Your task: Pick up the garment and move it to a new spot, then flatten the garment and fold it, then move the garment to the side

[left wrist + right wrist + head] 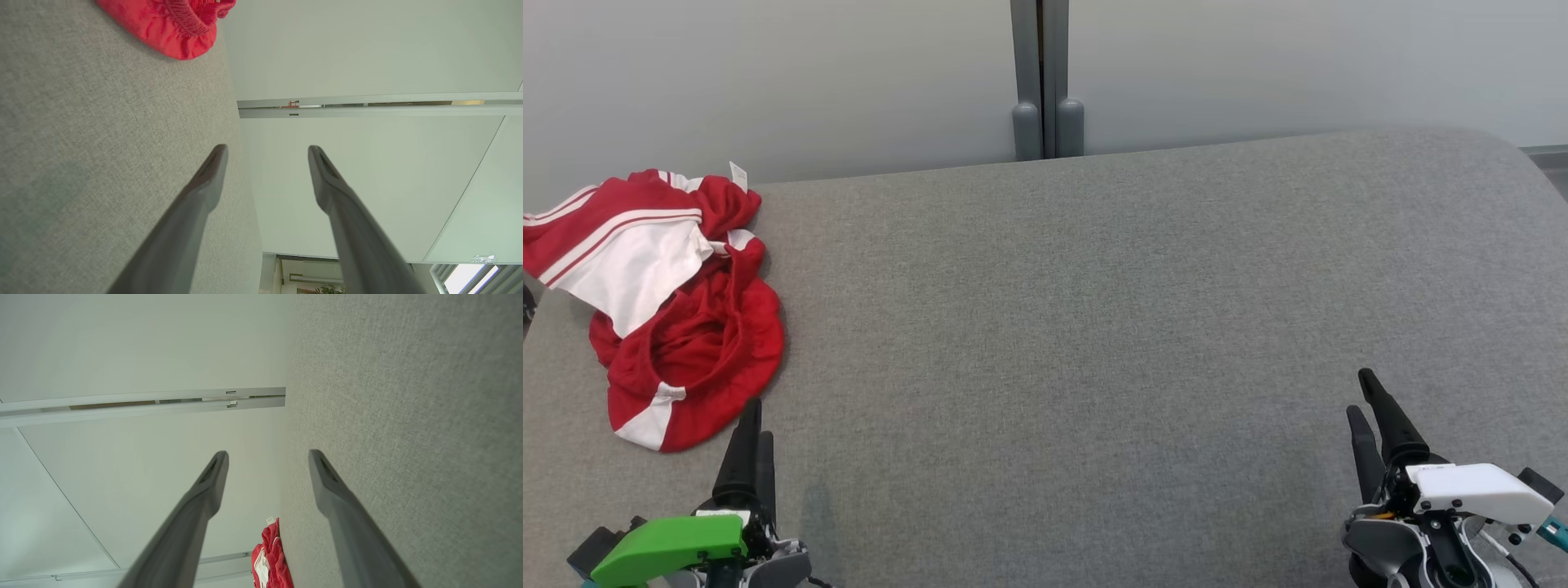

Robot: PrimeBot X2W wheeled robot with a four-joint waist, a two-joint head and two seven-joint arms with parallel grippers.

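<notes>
A crumpled red garment (686, 335) with white panels and stripes lies at the far left of the grey table (1094, 327), partly over the left edge. My left gripper (755, 418) hovers open just below the garment's near hem, not touching it. In the left wrist view the red elastic hem (175, 24) sits at the top, beyond the open left gripper (267, 153). My right gripper (1364, 392) is open and empty at the lower right, far from the garment. The right wrist view has the garment (271, 559) small and distant past the open right gripper (267, 457).
A pale wall (768, 82) rises behind the table, with a grey vertical post (1045, 82) at the middle of the far edge. The table's right corner (1503, 155) is rounded.
</notes>
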